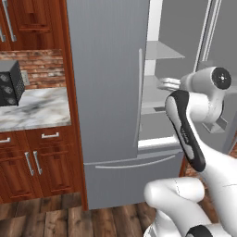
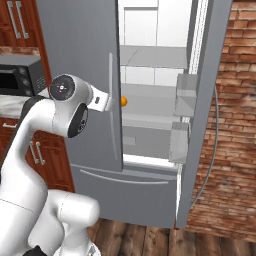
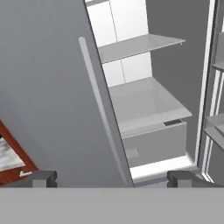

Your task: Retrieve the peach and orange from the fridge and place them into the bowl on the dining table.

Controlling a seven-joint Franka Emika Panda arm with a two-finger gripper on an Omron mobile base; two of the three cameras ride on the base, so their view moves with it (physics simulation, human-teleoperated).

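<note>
The grey fridge [image 1: 106, 69] has its left door shut and its right door [image 2: 210, 100] swung open, showing a white interior with grey shelves. The orange [image 2: 123, 101] is a small bright ball on a middle shelf, just past the shut door's edge. My gripper [image 2: 107, 103] hovers in front of that door edge at the same height, a short way from the orange. In the hand view the gripper [image 3: 113, 179] is open, with nothing between its two dark fingertips [image 3: 43, 178]. The peach, the bowl and the dining table are out of view.
The shut door's long handle [image 3: 103, 109] runs right in front of the hand. Door bins [image 2: 186, 95] line the open door. A marble wall counter [image 1: 37, 109] with a dark oven [image 1: 9, 83] stands to the left, and a brick wall [image 2: 235, 125] to the right.
</note>
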